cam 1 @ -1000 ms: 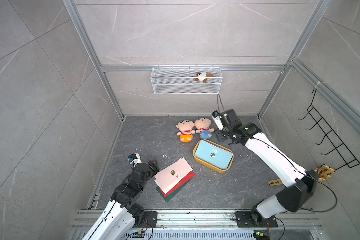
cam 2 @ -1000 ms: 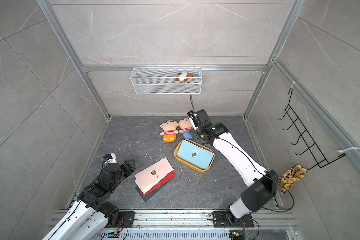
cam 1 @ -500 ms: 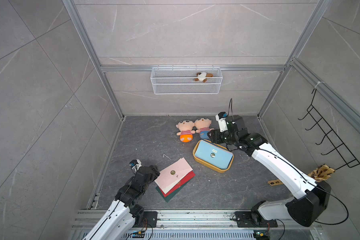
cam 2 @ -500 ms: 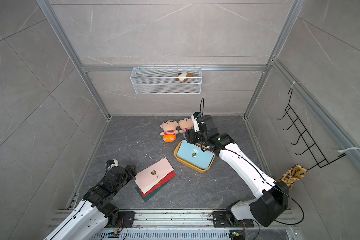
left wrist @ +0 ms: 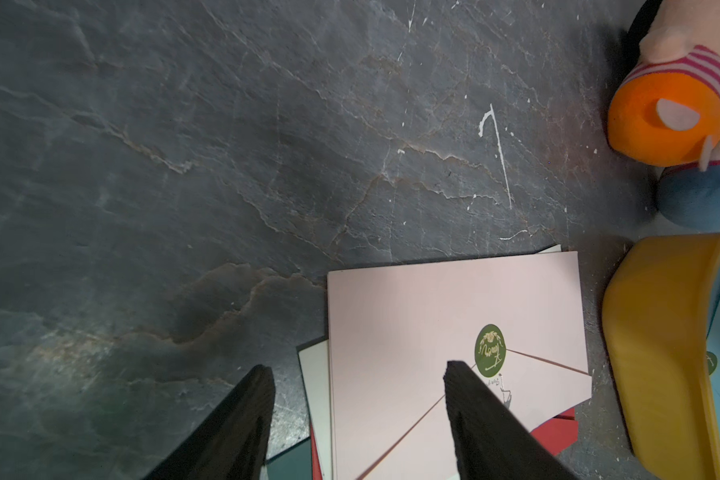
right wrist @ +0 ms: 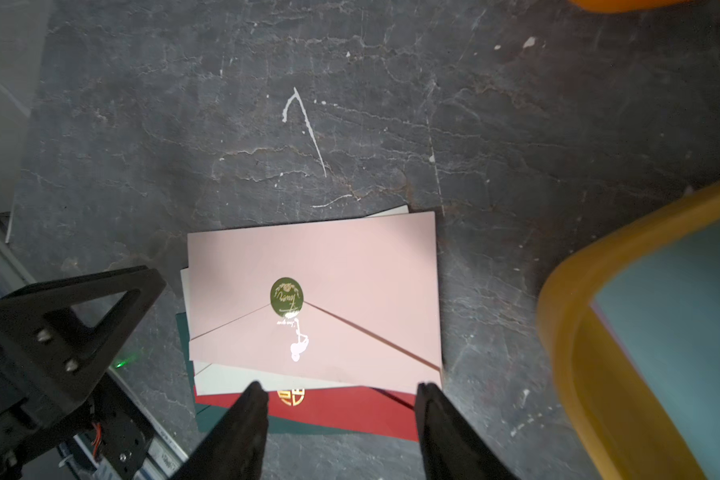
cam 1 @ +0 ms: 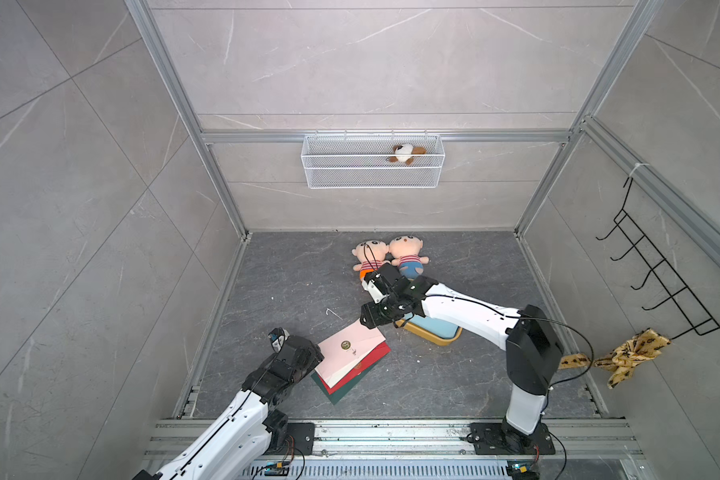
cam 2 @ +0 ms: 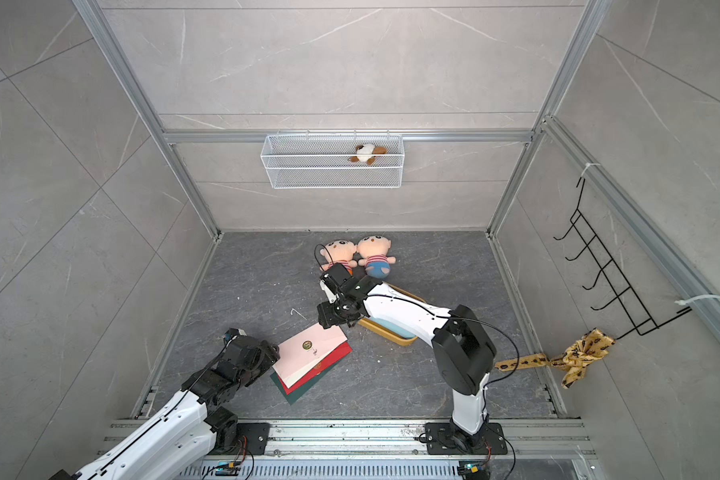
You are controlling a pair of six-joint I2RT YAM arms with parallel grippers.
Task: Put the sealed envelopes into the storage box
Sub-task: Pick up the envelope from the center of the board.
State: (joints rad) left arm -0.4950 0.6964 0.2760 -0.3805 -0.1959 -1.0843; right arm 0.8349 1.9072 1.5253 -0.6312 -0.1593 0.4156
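Observation:
A stack of sealed envelopes lies on the dark floor: a pink envelope (cam 1: 352,347) (cam 2: 308,351) (left wrist: 433,316) (right wrist: 329,257) with a green round seal on top, then cream, red (cam 1: 373,360) (right wrist: 341,409) and green ones under it. The mustard storage box (cam 1: 433,337) (cam 2: 391,336) (left wrist: 657,340) (right wrist: 574,316) sits just right of the stack and holds a blue envelope (right wrist: 674,299); my right arm covers most of it in both top views. My left gripper (cam 1: 313,356) (left wrist: 356,370) is open, its jaws straddling the stack's left edge. My right gripper (cam 1: 366,321) (right wrist: 341,386) hovers open over the stack's far corner, holding nothing.
Two plush dolls (cam 1: 368,257) (cam 1: 406,255) lie behind the box. A white wire basket (cam 1: 373,166) with a small plush toy hangs on the back wall. A black hook rack (cam 1: 657,282) and a yellow patterned cloth (cam 1: 628,353) hang on the right wall.
My right arm swung from behind the box across it to the stack's far corner. My left gripper came down at the stack's edge. Both pairs of jaws narrowed a little.

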